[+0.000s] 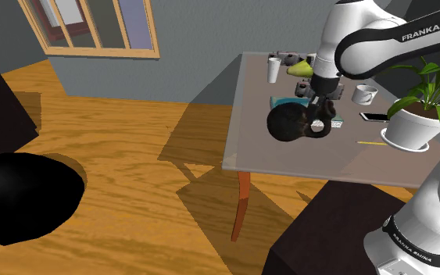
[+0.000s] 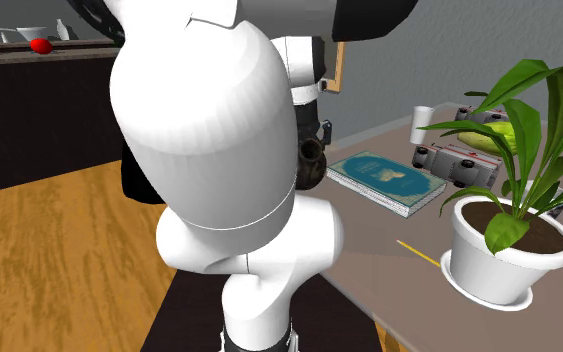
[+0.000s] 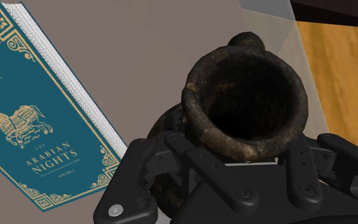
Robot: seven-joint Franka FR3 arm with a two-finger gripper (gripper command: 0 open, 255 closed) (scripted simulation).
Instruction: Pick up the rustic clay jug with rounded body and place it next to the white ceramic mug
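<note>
Clamped black gripper (image 3: 238, 167) around dark clay jug (image 3: 244, 102), mouth toward wrist camera. Held jug mid-frame in shoulder view, near table's (image 1: 273, 155) left edge, well apart from white mug (image 1: 364, 94) at upper right.

The dark, rough, round-bodied jug (image 3: 244, 105) is just beside a teal book (image 3: 44, 121); the white mug (image 1: 364, 94) stands well apart.

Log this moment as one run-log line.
phase: transport | gripper: shut on dark jug | dark jug: held near teal book | white mug: jug not yet beside it
</note>
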